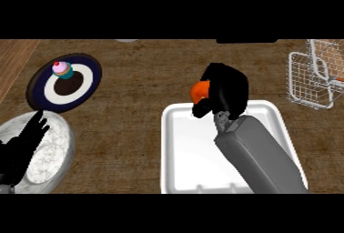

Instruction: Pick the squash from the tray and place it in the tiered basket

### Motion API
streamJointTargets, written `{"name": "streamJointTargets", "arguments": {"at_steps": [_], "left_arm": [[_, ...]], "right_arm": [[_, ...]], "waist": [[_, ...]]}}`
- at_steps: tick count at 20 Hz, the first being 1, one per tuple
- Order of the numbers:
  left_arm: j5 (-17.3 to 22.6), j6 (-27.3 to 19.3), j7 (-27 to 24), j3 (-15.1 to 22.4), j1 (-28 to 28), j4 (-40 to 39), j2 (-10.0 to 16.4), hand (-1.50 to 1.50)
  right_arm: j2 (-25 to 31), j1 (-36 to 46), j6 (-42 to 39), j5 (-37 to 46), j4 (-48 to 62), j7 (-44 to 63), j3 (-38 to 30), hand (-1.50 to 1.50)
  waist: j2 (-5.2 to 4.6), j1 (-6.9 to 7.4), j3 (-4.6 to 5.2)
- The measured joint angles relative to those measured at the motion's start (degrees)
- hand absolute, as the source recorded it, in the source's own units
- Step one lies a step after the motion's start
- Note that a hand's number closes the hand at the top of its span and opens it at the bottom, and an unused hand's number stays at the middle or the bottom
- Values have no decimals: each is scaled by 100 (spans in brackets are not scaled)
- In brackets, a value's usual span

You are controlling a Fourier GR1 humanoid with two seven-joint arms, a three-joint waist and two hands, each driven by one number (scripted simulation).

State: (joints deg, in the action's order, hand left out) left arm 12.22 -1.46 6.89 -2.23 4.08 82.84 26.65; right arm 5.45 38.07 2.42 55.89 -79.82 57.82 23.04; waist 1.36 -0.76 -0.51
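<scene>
Brown counter (pixel 134 132) is bearing a white rectangular tray (pixel 178 152); black right hand (pixel 227 91) is clamping fingers round an orange squash (pixel 199 91).

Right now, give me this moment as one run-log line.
right hand: shut on squash | squash: at far rim of tray | tiered basket: upper right, not yet reached | left hand: open, resting lower left
</scene>
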Motion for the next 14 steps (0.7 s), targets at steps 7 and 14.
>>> {"name": "streamJointTargets", "arguments": {"at_steps": [7, 14], "left_arm": [[-39, 44, -44, -29, 10, 21, -43, 0], [-53, 123, -16, -102, -79, -49, -66, 0]], "right_arm": [[-122, 563, -280, 1111, -735, 556, -161, 150], [59, 943, -302, 1288, -761, 307, -1086, 150]], "waist": [[-46, 12, -15], [-89, 69, -28]]}}
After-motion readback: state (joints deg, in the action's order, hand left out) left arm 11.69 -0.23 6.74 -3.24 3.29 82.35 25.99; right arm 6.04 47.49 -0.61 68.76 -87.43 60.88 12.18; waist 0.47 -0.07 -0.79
